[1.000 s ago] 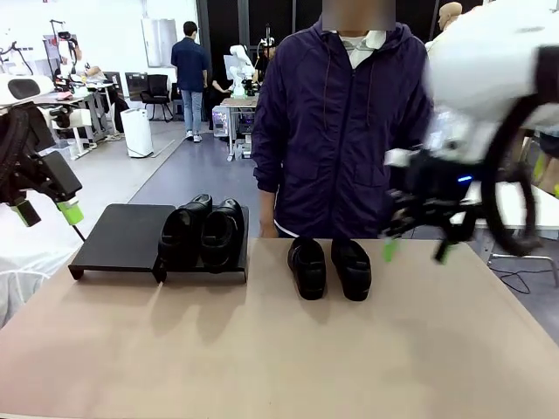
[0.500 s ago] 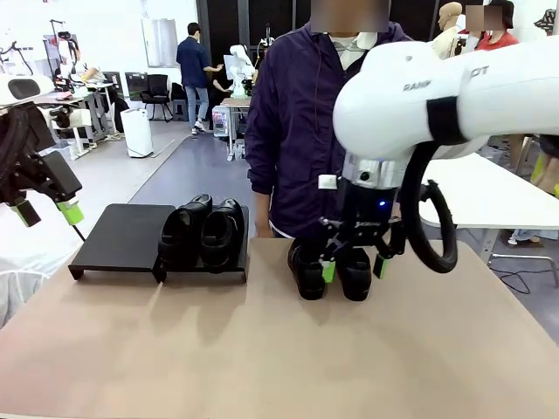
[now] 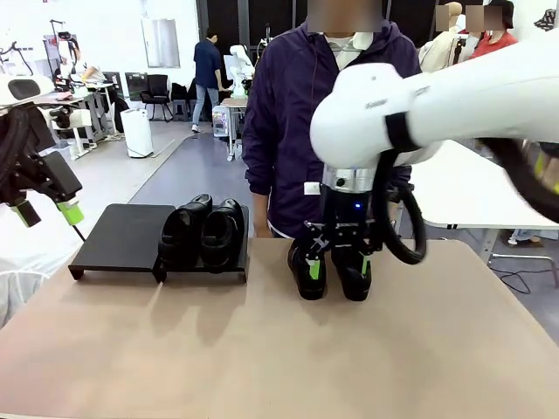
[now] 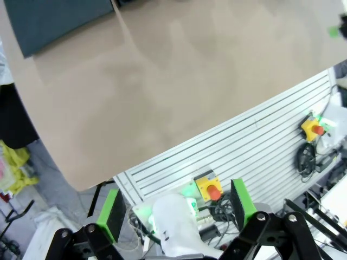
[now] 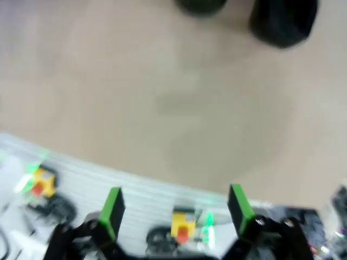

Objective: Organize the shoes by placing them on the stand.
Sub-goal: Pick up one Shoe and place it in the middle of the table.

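Observation:
Two glossy black shoes [image 3: 183, 234] [image 3: 224, 232] stand side by side on the right end of the low black stand [image 3: 118, 236]. Another two shoes [image 3: 305, 271] [image 3: 354, 275] sit on the table in front of the person, and appear blurred at the top of the right wrist view [image 5: 201, 5] [image 5: 283, 20]. My right gripper [image 3: 340, 264] hangs open just in front of and over this pair, hiding part of them, with nothing between its green pads [image 5: 111, 210]. My left gripper [image 3: 48, 212] is raised off the table's left edge, open and empty [image 4: 176, 208].
A person in a dark purple jacket [image 3: 297, 131] stands at the far edge, right behind the two table shoes. The stand's left half is bare. The tan table [image 3: 262, 349] spreads wide toward the near side. The stand's corner [image 4: 54, 19] shows in the left wrist view.
My right arm has swung in from the right to over the pair of shoes on the table. The left arm and all the shoes have stayed put.

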Robot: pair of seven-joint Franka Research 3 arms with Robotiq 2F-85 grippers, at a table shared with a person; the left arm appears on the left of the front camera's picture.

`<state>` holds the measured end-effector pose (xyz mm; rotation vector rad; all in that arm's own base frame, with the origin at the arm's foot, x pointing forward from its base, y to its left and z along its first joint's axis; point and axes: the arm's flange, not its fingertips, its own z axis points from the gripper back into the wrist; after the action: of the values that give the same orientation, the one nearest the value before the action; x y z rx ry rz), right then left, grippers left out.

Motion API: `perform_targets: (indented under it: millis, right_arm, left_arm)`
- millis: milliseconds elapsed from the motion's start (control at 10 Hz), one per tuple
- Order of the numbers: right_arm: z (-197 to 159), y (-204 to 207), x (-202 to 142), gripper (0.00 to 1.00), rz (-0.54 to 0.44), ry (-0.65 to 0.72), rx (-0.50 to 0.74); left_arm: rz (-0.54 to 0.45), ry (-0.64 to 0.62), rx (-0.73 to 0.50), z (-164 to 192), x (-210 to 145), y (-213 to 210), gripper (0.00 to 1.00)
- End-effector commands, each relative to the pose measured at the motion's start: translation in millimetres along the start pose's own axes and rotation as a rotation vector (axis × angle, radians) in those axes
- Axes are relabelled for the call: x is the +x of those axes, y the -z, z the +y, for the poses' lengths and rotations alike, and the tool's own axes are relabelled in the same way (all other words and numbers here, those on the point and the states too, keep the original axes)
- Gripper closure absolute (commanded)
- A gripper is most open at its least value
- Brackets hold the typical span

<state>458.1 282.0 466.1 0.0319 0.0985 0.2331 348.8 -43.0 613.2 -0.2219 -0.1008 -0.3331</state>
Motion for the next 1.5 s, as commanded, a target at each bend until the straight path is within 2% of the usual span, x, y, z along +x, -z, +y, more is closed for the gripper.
perform_targets:
  millis: [0, 200, 300, 400, 500, 700, 900, 1000, 1400]
  right_arm:
    - [-6.2, 8.0, 87.6, 0.00, 0.013, 0.008, -0.081]
    - [-27.5, 37.1, 125.9, 0.00, -0.061, 0.008, -0.045]
    - [-28.9, 31.1, 120.2, 0.00, -0.127, -0.042, 0.008]
    - [-37.0, 49.0, 115.8, 0.00, -0.012, 0.008, -0.061]
    - [-37.0, 49.0, 115.8, 0.00, -0.012, 0.008, -0.061]
    - [-43.6, 46.2, 142.3, 0.00, -0.083, 0.028, -0.019]
    - [-52.5, 49.3, 163.5, 0.00, -0.086, 0.034, 0.027]
    - [-52.4, 49.2, 166.9, 0.00, -0.102, 0.022, 0.039]
    - [-48.8, 51.1, 177.7, 0.00, -0.108, 0.120, 0.031]
  left_arm:
    - [-0.006, 0.001, -0.018, 0.1, -1.2, -0.3, 0.00]
    - [-0.006, 0.001, -0.018, 0.1, -1.2, -0.3, 0.00]
    - [-0.006, 0.001, -0.018, 0.1, -1.2, -0.3, 0.00]
    - [-0.006, 0.001, -0.018, 0.1, -1.2, -0.3, 0.00]
    - [-0.006, 0.001, -0.018, 0.1, -1.2, -0.3, 0.00]
    - [-0.006, 0.001, -0.018, 0.1, -1.2, -0.3, 0.00]
    - [-0.006, 0.001, -0.018, 0.1, -1.2, -0.3, 0.00]
    - [-0.006, 0.001, -0.018, 0.1, -1.2, -0.3, 0.00]
    - [-0.006, 0.001, -0.018, 0.1, -1.2, -0.3, 0.00]
